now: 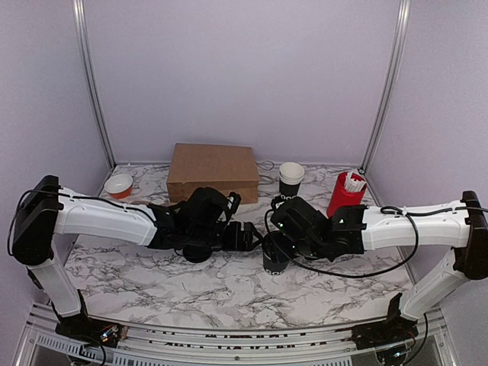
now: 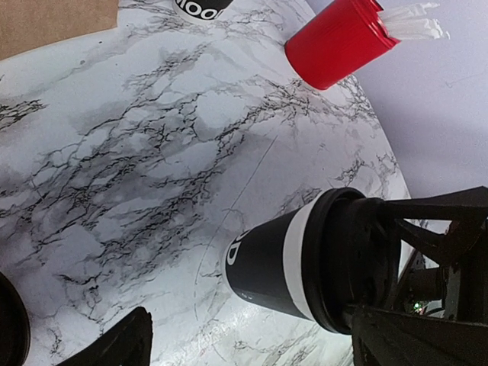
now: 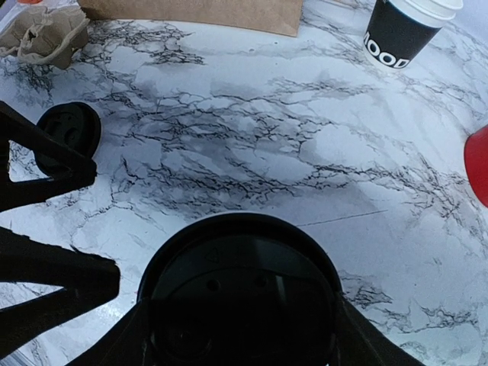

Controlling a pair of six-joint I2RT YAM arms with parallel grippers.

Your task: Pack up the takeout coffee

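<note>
The takeout coffee (image 1: pixel 274 258) stood on the counter (image 1: pixel 229 282) in front of the brown box (image 1: pixel 212 171), its lid (image 3: pixel 240 282) seated. The right jaws clamped that lid; the left jaws hung apart beside it. Capping looked done, packing not.

Coffee cup (image 1: pixel 275 255) before box (image 1: pixel 213 171)

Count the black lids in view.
2. One lid caps the cup at the table's middle, inside the right gripper; the other lid lies flat near the left gripper. More may hide under the arms.
</note>
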